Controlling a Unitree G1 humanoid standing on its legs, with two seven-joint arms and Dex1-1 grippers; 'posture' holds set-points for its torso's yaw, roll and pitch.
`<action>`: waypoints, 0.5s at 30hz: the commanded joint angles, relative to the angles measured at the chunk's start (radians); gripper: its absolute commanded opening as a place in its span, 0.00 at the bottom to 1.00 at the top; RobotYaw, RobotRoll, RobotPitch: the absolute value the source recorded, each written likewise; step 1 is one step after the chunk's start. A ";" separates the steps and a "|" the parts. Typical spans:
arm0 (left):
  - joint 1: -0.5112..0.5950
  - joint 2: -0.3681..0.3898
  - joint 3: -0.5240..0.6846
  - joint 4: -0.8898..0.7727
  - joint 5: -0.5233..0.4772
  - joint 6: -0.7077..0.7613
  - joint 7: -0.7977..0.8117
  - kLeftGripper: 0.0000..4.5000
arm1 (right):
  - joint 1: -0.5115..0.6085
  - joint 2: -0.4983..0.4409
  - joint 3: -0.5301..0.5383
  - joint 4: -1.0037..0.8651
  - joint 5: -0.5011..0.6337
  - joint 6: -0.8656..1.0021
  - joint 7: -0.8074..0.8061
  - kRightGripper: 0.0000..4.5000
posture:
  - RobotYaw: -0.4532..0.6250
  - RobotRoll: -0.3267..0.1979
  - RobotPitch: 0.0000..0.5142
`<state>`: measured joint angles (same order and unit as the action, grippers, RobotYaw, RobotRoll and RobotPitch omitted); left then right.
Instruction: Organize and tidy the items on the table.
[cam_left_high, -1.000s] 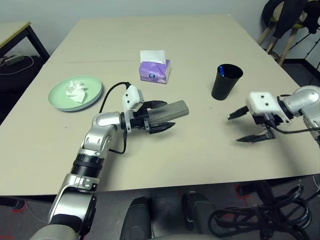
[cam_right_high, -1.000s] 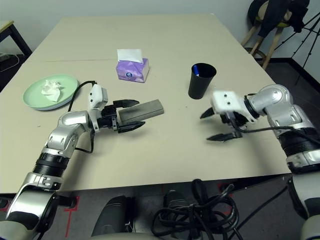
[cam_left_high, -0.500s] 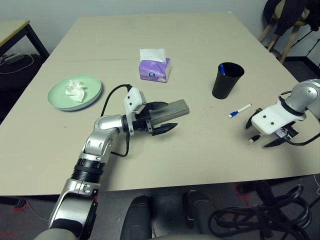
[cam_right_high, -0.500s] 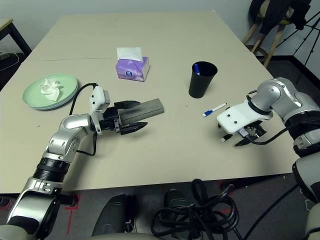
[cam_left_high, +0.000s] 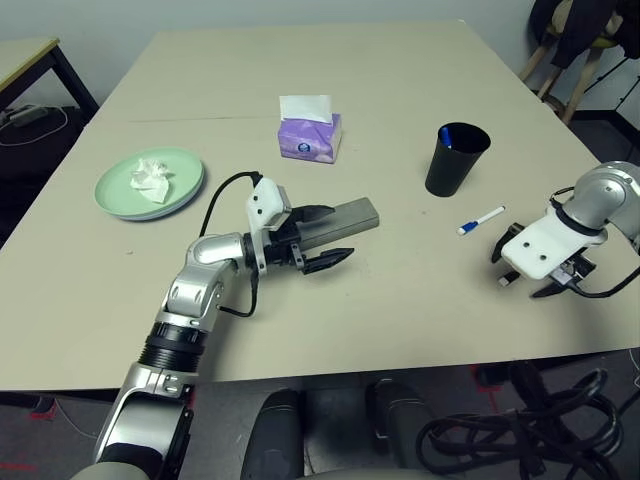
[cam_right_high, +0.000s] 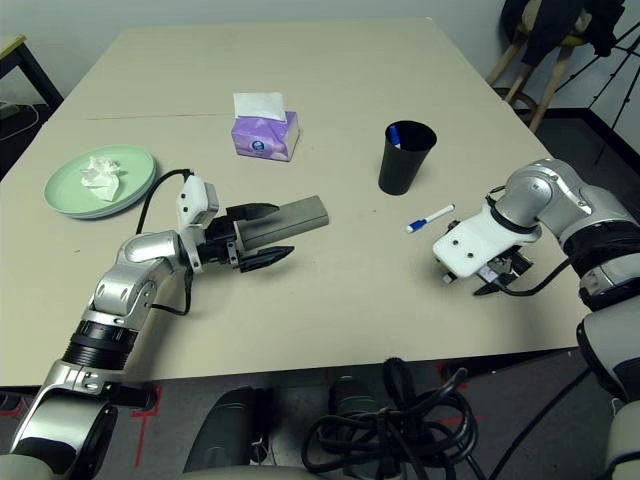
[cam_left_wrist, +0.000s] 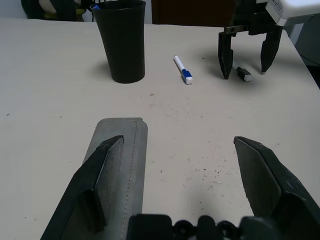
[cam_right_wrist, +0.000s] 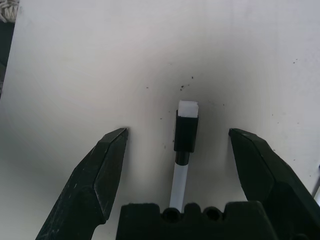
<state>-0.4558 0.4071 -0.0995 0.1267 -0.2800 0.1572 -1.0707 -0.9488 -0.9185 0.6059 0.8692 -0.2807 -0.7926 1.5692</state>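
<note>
Two pens loose on the table (cam_left_high: 400, 300): one (cam_left_high: 481, 220) right of the cup (cam_left_high: 451, 160), one (cam_right_wrist: 184, 145) under my right gripper (cam_right_wrist: 177, 150), fingers spread astride it. Light, slick; I'd pinch mid-barrel. Left gripper (cam_left_wrist: 175, 165) spread too, one finger above the glasses case (cam_left_high: 340, 222), mid-table.

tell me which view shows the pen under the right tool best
The right wrist view: the black-capped pen lies on the table between the open right tool fingers, untouched. The left wrist view shows its cap tip beside them. In the eye views the tool's white housing hides most of it.
</note>
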 joint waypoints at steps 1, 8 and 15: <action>0.012 0.009 -0.014 -0.025 -0.007 -0.029 -0.021 0.99 | 0.026 0.013 -0.014 0.018 -0.024 0.000 -0.014 1.00 | 0.52 0.62 0.28; 0.015 0.012 -0.020 -0.024 -0.002 -0.038 -0.028 1.00 | 0.060 0.022 -0.040 0.000 -0.021 0.047 0.010 0.70 | 0.52 0.62 0.28; 0.013 0.012 -0.020 -0.016 -0.001 -0.044 -0.031 1.00 | 0.046 0.007 -0.041 -0.024 0.003 0.081 0.045 0.12 | 0.51 0.62 0.26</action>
<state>-0.4544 0.4140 -0.1031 0.1268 -0.2800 0.1238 -1.0927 -0.9183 -0.9033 0.5399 0.8542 -0.2890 -0.7187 1.5924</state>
